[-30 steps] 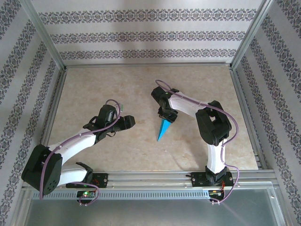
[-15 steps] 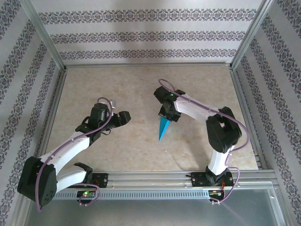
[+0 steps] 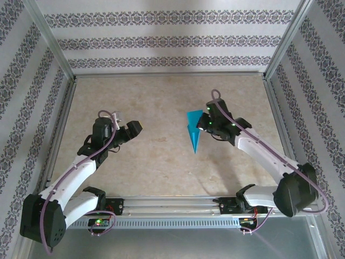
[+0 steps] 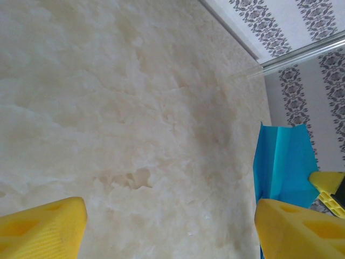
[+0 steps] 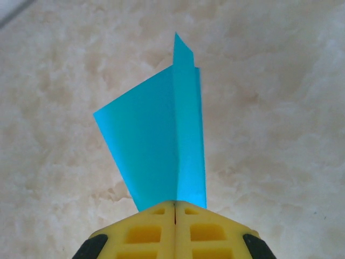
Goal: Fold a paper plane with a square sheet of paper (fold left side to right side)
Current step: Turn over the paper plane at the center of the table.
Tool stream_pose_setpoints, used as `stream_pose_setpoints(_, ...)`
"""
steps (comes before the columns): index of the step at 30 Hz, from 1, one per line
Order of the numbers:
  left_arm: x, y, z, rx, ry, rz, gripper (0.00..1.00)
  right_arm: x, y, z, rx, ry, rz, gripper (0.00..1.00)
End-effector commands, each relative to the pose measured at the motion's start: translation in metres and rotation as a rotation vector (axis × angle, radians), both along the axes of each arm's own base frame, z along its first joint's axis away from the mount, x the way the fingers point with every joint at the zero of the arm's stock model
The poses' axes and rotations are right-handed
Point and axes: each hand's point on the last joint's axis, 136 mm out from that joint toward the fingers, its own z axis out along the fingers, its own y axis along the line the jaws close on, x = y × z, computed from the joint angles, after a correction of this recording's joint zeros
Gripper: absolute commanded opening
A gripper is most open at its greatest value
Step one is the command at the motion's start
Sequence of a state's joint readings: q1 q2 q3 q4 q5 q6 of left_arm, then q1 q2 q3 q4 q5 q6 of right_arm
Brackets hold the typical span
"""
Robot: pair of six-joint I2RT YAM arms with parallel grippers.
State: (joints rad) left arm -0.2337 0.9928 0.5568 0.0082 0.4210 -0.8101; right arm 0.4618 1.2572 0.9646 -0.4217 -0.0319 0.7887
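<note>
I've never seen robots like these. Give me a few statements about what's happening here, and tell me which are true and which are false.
1. The right gripper is pinching the blue paper plane. True.
2. The left gripper holds the plane too. False: its yellow fingers stand wide apart with nothing between them.
3. The paper is a flat square sheet. False: it is folded into a narrow pointed shape.
4. The plane's point aims toward the near edge of the table. True.
</note>
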Motion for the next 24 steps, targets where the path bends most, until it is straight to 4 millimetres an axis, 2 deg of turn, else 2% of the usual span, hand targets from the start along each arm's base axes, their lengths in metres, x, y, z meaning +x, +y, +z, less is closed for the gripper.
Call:
stream_pose_setpoints(1,0.004,-0.004,0.013,-0.094,-0.033,-0.001,0.81,0.002,0.016,0.033,0.158,-0.165,0.167,0.0)
stream_pose_setpoints(3,0.007,-0.01,0.019,-0.133,-0.054,-0.025,0.8,0.0,0.017,0.045,0.254,-0.217,0.229,0.0)
stream_pose_setpoints(6,0.01,-0.022,0.031,-0.196,-0.084,-0.083,0.72,-0.004,0.016,0.057,0.362,-0.272,0.299,0.0)
stream_pose_setpoints(10,0.014,-0.038,0.044,-0.26,-0.097,-0.17,0.64,-0.01,0.015,0.069,0.463,-0.33,0.376,0.0)
stream_pose_setpoints(14,0.016,-0.059,0.056,-0.32,-0.11,-0.271,0.57,-0.016,0.024,0.079,0.571,-0.36,0.465,0.0)
stream_pose_setpoints(18,0.018,-0.084,0.063,-0.338,-0.118,-0.353,0.52,-0.017,0.034,0.078,0.646,-0.328,0.512,0.0)
stream_pose_setpoints(24,0.023,-0.112,0.067,-0.352,-0.131,-0.423,0.47,-0.017,0.048,0.073,0.668,-0.296,0.544,0.0)
